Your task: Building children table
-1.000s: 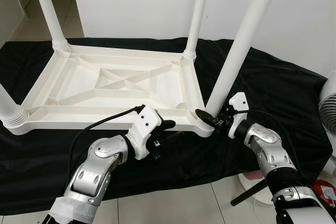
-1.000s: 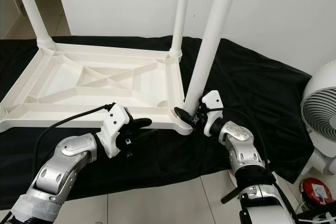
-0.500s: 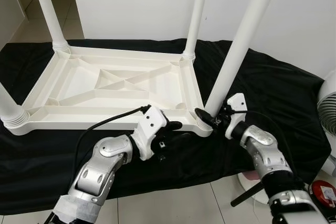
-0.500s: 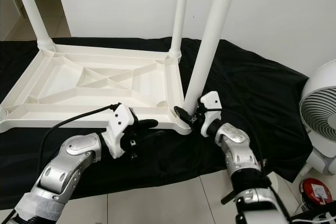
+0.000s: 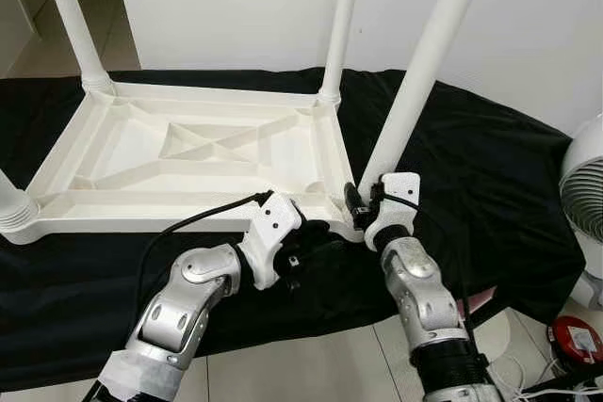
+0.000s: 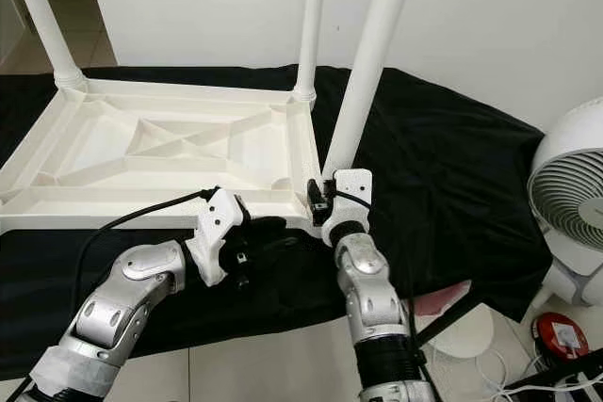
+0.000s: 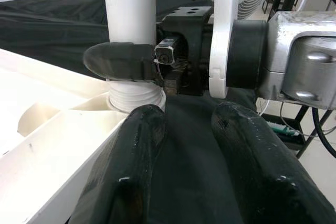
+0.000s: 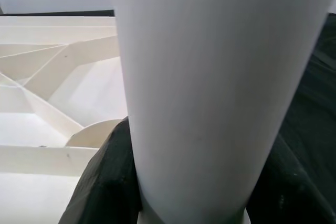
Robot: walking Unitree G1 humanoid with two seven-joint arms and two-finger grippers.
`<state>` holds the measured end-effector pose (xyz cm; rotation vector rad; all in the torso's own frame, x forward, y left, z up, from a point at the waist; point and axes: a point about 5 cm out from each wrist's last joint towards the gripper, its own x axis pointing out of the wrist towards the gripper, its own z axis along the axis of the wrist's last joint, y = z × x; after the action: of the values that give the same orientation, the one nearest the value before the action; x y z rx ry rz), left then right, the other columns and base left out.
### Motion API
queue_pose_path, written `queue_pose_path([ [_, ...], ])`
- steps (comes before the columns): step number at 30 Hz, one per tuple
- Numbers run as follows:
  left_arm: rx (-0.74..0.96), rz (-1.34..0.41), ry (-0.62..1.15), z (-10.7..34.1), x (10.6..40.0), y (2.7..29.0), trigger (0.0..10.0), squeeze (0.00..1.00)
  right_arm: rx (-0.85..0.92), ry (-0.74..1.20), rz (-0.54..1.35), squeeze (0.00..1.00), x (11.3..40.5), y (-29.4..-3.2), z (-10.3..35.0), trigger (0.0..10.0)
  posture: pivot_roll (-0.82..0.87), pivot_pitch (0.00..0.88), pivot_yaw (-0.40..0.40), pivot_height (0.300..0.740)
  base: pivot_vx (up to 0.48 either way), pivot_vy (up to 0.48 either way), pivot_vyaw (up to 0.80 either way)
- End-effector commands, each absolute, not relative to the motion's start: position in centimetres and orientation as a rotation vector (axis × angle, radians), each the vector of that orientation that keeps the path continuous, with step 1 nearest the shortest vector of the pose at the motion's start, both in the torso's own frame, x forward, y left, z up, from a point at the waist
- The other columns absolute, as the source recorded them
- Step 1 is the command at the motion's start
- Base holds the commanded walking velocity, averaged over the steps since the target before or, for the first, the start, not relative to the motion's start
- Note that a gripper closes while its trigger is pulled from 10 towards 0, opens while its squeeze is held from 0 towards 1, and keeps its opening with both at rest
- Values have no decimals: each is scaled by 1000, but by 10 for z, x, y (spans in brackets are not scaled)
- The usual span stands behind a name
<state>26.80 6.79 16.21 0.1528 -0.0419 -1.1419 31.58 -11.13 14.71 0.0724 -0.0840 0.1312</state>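
Observation:
A white children's table top (image 5: 141,223) lies upside down on a black cloth (image 5: 490,167), its legs pointing up. My right gripper (image 5: 363,204) is shut on the base of the near right leg (image 5: 415,72), just above its threaded socket. In the right wrist view that leg (image 8: 210,77) sits tight between the two black fingers (image 8: 107,182). My left gripper (image 5: 316,237) rests low against the table's front edge, close to that corner, open with only cloth between its fingers (image 7: 126,171). The left wrist view has the leg (image 7: 129,14) and one finger of the right gripper wrapped round it.
Two far legs (image 5: 339,25) (image 5: 66,21) and the near left leg (image 5: 9,200) stand upright in their corners. A white fan (image 6: 570,195) stands at the right, with a red item (image 6: 561,336) and cables on the tiled floor. A white wall is behind.
My right arm has swung inward so its forearm now comes straight up from below, still holding the leg base. My left gripper has slid right toward that corner. The camera shifted a little.

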Motion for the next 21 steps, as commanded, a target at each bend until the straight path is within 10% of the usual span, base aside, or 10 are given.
queue_pose_path([
  [1, 143, -1113, -41, 160, 268, 66, 10000, 0, 82, -119, 160, 0, 314, -106, 157, 10000, 19, 46, -81, 740, 0, 0, 0],
  [6, 145, -1111, -42, 161, 269, 67, 10000, 0, 71, -121, 176, 31, 313, -109, 160, 10000, 21, 45, -85, 740, 0, 0, 0],
  [7, 145, -1106, -43, 161, 270, 68, 10000, 0, 76, -120, 183, 1000, 312, -113, 161, 10000, 22, 43, -85, 740, 0, 0, 0],
  [19, 142, -1104, -52, 162, 270, 68, 10000, 0, -35, -94, 367, 1000, 305, -161, 165, 10000, 21, 36, -81, 740, 0, 0, 0],
  [20, 145, -1107, -51, 162, 270, 69, 10000, 0, -49, -85, 417, 0, 305, -163, 164, 10000, 19, 33, -78, 740, 0, 0, 0],
  [21, 145, -1107, -51, 162, 270, 69, 10000, 0, -49, -85, 417, 0, 305, -163, 164, 10000, 19, 33, -78, 740, 0, 0, 0],
])
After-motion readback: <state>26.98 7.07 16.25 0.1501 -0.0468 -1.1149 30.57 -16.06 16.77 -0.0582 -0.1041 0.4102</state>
